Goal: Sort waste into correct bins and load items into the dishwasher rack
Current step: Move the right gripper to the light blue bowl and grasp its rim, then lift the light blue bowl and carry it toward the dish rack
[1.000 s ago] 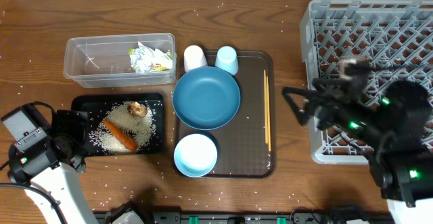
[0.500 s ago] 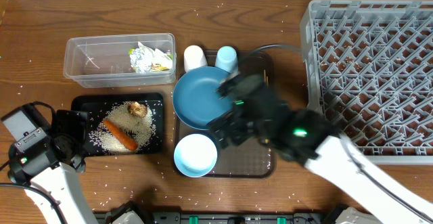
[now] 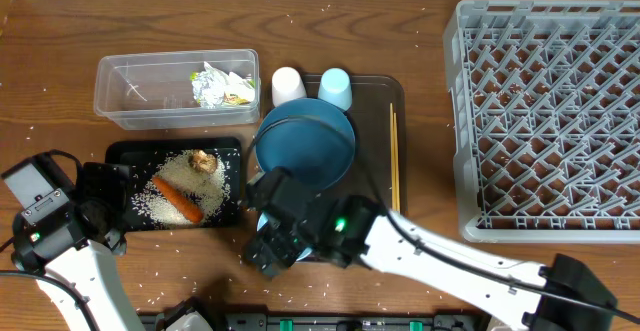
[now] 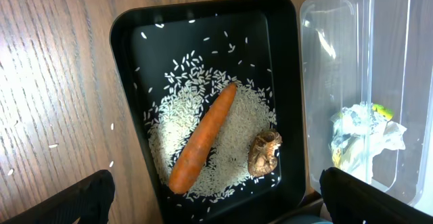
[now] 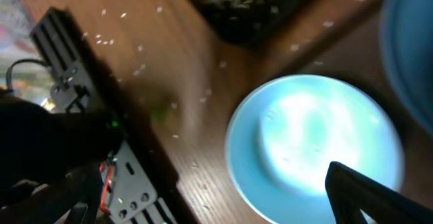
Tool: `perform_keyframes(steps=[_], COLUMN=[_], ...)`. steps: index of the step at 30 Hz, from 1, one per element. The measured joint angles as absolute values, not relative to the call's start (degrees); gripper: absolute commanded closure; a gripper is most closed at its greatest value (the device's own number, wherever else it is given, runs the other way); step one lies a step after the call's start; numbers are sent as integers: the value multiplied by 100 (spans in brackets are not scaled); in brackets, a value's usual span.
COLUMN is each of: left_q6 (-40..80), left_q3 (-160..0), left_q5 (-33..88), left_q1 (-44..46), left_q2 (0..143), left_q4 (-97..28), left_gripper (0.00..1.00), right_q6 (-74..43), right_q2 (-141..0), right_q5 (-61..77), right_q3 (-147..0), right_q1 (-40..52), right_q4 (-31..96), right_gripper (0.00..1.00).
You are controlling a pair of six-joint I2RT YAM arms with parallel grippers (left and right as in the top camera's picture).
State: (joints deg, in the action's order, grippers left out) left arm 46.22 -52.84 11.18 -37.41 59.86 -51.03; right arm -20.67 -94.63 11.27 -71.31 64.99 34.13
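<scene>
The black tray holds the orange carrot, the brown lump and white rice. The clear tub beside it holds the crumpled wrapper. My left gripper is open and empty above the tray's near end. My right gripper hovers open and empty over the small light-blue bowl, which the arm mostly hides in the overhead view. The blue plate, white cup, light-blue cup and chopsticks lie on the brown tray. The grey rack holds no dishes.
Rice grains are scattered over the wooden table. My right arm stretches from the lower right across the brown tray's front edge. My left arm sits at the lower left. The right wrist view is blurred.
My right arm has swung from over the rack leftward across the brown tray, ending over the small light-blue bowl at its front. The left arm has not moved.
</scene>
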Motion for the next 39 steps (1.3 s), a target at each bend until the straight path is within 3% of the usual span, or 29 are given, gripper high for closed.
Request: perform_keyframes(steps=[5, 8, 18, 29, 34, 39], left_q6=[4622, 4622, 4622, 4622, 4622, 4622], left_q3=[-5284, -5284, -5284, -5284, -5284, -5284], left_q5=[1118, 1118, 1118, 1118, 1118, 1118], left_q1=[-3741, -3741, -3741, -3741, -3741, -3741], left_q2=[5986, 5986, 5986, 5986, 5986, 5986], left_q4=[-5103, -5100, -5103, -5103, -5103, -5103], left_gripper=[2, 2, 2, 2, 2, 2], right_q6=[-2088, -2095, -2150, -2189, -2174, -2189], right_q2=[-9913, -10230, -10591, -10731, -10840, -10840], right_q5=[1057, 1026, 657, 279, 231, -45], right_q3=[-7131, -7131, -7131, -7131, -7131, -7131], right_q1=[6593, 6591, 6591, 6816, 6963, 6952], right_q4=[3395, 3400, 3448, 3417, 3380, 3424], right_gripper=[4, 18, 49, 45, 54, 55])
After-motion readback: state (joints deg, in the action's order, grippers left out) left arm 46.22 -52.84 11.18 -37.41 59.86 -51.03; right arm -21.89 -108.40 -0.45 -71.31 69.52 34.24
